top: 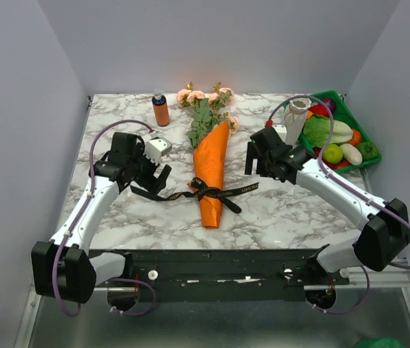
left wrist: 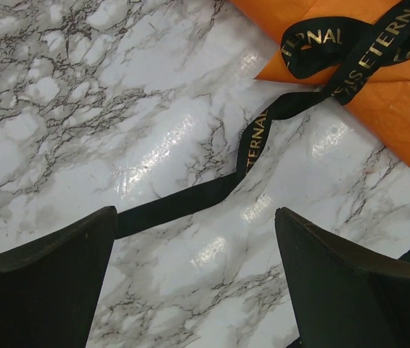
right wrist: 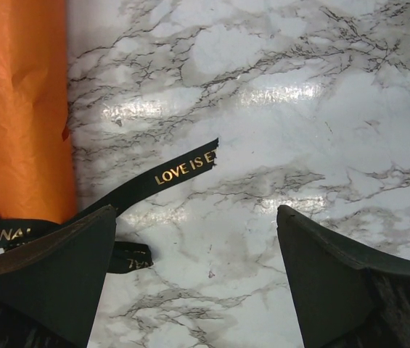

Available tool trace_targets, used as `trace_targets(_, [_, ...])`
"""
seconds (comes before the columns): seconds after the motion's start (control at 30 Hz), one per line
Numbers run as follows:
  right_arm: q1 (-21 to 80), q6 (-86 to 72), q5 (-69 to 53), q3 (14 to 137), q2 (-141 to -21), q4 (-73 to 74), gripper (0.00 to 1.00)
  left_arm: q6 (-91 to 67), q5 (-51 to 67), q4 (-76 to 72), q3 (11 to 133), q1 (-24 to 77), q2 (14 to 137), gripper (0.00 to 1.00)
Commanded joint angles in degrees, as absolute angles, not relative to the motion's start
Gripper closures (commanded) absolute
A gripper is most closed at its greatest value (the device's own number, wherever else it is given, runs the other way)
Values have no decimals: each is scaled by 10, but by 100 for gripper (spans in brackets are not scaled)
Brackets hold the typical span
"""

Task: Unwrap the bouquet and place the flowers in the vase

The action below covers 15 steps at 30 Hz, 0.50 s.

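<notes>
The bouquet (top: 212, 168) lies wrapped in the middle of the marble table, its orange paper cone pointing toward me. Its flowers (top: 205, 98), pale pink roses with green leaves, stick out at the far end. A black gold-lettered ribbon (top: 206, 190) is tied in a bow around the cone. My left gripper (top: 158, 179) hovers open over the ribbon's left tail (left wrist: 259, 138), nothing between its fingers (left wrist: 59, 275). Right of the cone, my right gripper (top: 250, 161) is open above the right tail (right wrist: 183, 168). The cream vase (top: 295, 120) stands upright at the back right.
An orange bottle (top: 160, 109) with a dark cap stands at the back, left of the roses. A green tray (top: 365, 137) of toy vegetables sits at the right edge, just right of the vase. Walls close in on both sides.
</notes>
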State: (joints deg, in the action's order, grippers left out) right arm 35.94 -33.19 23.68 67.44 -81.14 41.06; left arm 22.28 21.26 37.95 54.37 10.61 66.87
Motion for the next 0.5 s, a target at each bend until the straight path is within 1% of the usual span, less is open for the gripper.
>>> trace_targets(0.0, [359,-369,256,687,-832,439,3,268,236,342,537,122,699,2])
trace_targets(0.3, [359,-416,222,651,-815,423,5,319,218,315,538,185,814,7])
trace_targets(0.47, [360,-431,214,621,-796,409,6,337,200,312,536,221,856,10])
